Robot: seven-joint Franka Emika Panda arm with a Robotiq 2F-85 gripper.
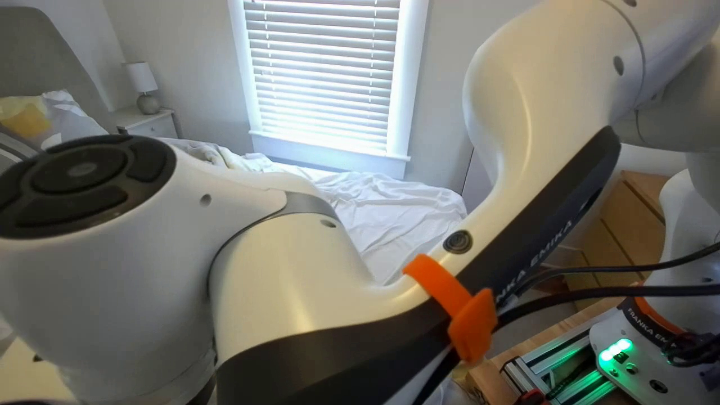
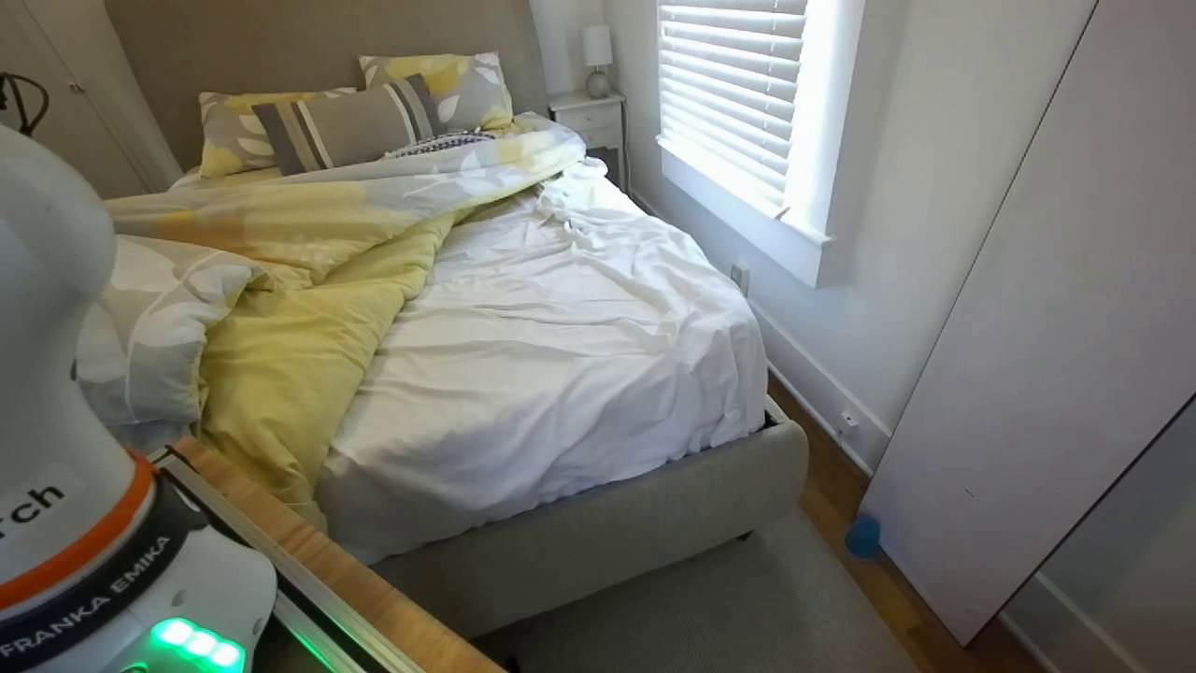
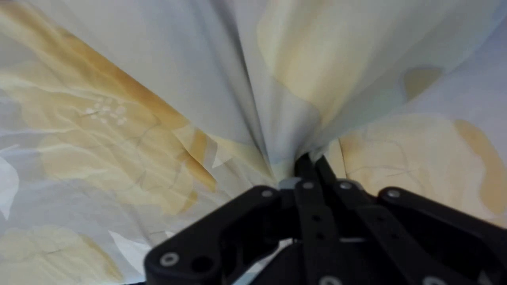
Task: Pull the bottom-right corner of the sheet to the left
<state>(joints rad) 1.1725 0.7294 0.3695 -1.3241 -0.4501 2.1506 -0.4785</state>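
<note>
In the wrist view the Robotiq gripper has its two black fingers standing close together, nearly side by side, with a bunched fold of the yellow-flowered bed cover clamped at the tips. From that pinch the pale fabric fans out in soft pleats, one of them crossing a large yellow print. More of the cover lies wrinkled to the left and right of the fingers, grey-white with big yellow blooms and white leaves. Whether the clamped part is the bottom-right corner cannot be told, as the folds hide its edges.

In an exterior view the cover lies over the left part of the bed, with a broad plain yellow stretch running from the near edge toward the middle and the printed fabric heaped to its left and beyond it. To the right, a creased white mattress sheet reaches the right side of the bed. At the far end, a striped grey cushion leans in front of flowered pillows and a tall headboard. To their right, a small lamp stands on a white nightstand.

The Panda arm crosses the near side of an exterior view, an orange strap wrapped around it and over black cables. Its base, with green lights, stands at the right by a wooden tabletop
</note>
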